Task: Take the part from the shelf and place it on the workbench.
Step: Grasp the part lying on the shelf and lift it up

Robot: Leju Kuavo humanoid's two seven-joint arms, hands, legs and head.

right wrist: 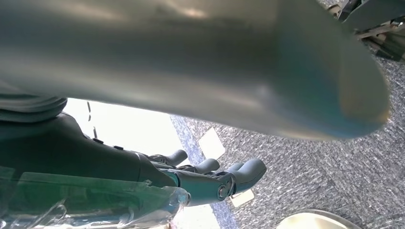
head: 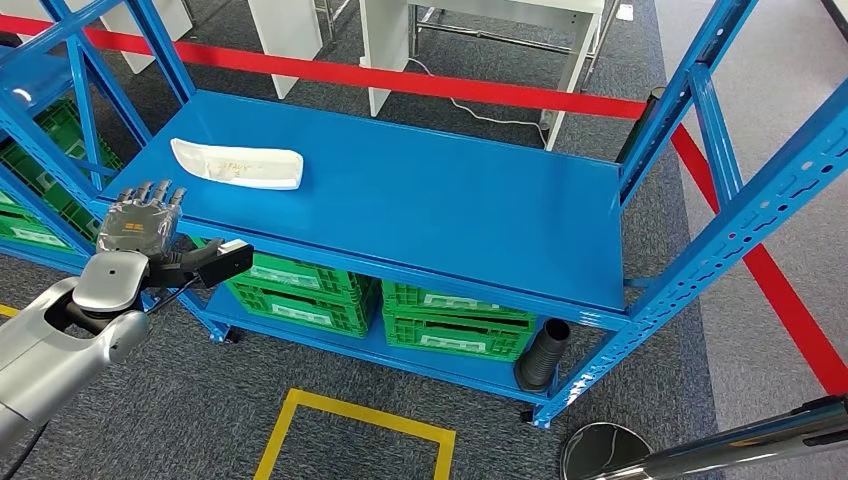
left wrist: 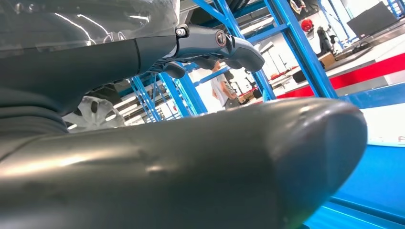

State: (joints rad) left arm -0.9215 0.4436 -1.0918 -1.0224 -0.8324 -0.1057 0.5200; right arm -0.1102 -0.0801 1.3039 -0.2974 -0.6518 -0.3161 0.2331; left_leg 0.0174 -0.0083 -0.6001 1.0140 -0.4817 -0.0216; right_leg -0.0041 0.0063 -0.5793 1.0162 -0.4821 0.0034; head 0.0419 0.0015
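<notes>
Fingers [head: 152, 193] up and apart on the left hand [head: 140, 222], holding nothing, raised at the front left corner of the blue shelf [head: 480, 215]. From the left wrist view the thick grey thumb [left wrist: 267, 157] looms across the picture with the darker fingers stretched out above it, blue shelf uprights beyond and a person [left wrist: 222, 86] standing far back in the hall. The white part [head: 238, 164] lies flat on the shelf's top deck, near its left end, just beyond that hand and clear of it. Down on the lower deck sit green crates [head: 300, 290], and a black ribbed tube [head: 543, 355] stands at the right end beside them. A red barrier belt runs above the grey carpet behind the shelf. Over to the right hand [right wrist: 205, 179]: its dark fingers hang loosely curled above the carpet with nothing in them, the thumb blurred and close to the lens.
</notes>
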